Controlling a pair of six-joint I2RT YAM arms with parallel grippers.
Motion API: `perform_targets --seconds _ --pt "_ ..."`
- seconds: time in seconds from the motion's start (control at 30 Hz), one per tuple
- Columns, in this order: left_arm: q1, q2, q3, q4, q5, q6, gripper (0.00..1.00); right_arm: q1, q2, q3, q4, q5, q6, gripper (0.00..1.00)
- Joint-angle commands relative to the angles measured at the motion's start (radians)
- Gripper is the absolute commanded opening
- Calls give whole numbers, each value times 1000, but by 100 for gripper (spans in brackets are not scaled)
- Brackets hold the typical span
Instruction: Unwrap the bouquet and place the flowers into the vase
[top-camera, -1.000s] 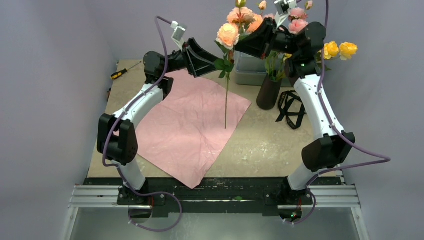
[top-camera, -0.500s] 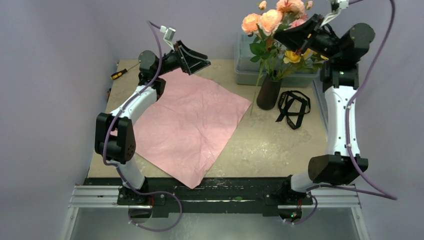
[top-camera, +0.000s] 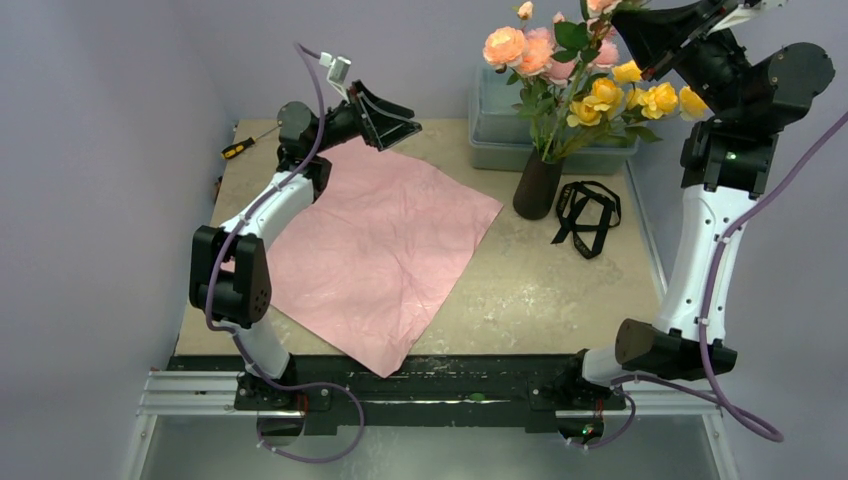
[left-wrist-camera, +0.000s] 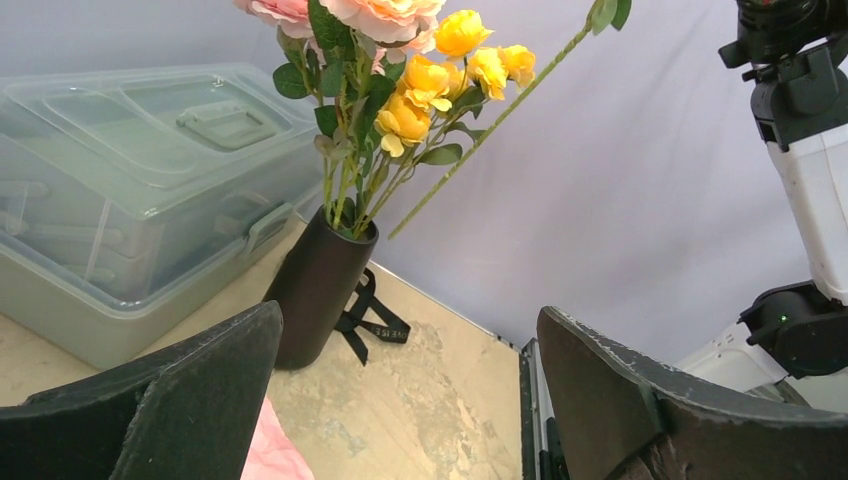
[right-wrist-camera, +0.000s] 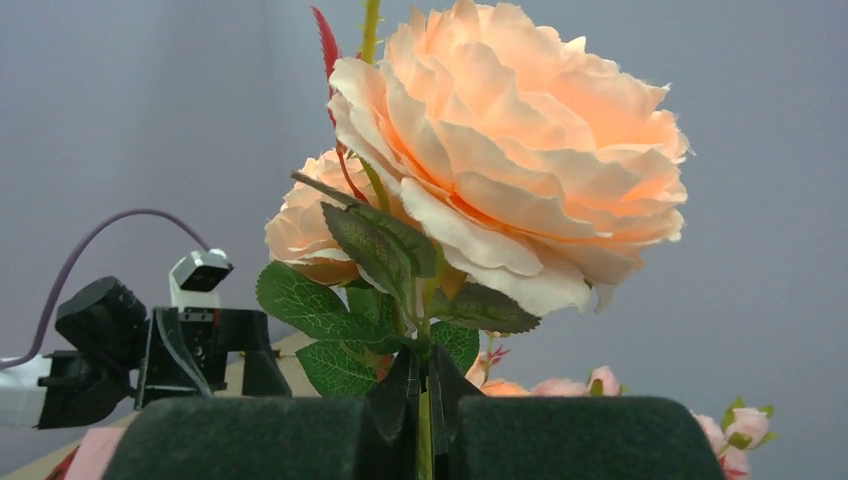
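The dark vase (top-camera: 537, 185) stands at the back of the table and holds several yellow and peach-pink flowers (top-camera: 600, 95). High above it, my right gripper (top-camera: 622, 22) is shut on the green stem of a peach rose (right-wrist-camera: 510, 150). That long stem slants down toward the vase mouth; whether its end is inside I cannot tell. In the right wrist view the stem is pinched between the pads of the gripper (right-wrist-camera: 425, 420). My left gripper (top-camera: 405, 118) hovers open and empty over the far corner of the flat pink paper (top-camera: 380, 250), facing the vase (left-wrist-camera: 318, 290).
A black ribbon (top-camera: 585, 210) lies right of the vase. A translucent lidded plastic box (top-camera: 500, 130) sits behind it against the wall. A screwdriver (top-camera: 245, 145) lies at the far left corner.
The right arm has risen and swung right with the rose, bringing its stem from over the paper to the vase. The left gripper has drawn back left and opened wide.
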Motion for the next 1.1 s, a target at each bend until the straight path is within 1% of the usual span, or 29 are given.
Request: perform_targets --seconds 0.0,0.2,0.73,1.07 --pt "0 -52 -11 36 -1 34 100 -5 24 52 49 122 -40 0" --pt "2 -67 -26 27 -1 52 100 -5 49 58 57 159 -35 0" --pt "3 -29 0 76 4 10 100 -5 7 -106 86 193 -142 0" --pt "4 -21 -1 66 2 13 100 -6 -7 -186 71 229 -156 0"
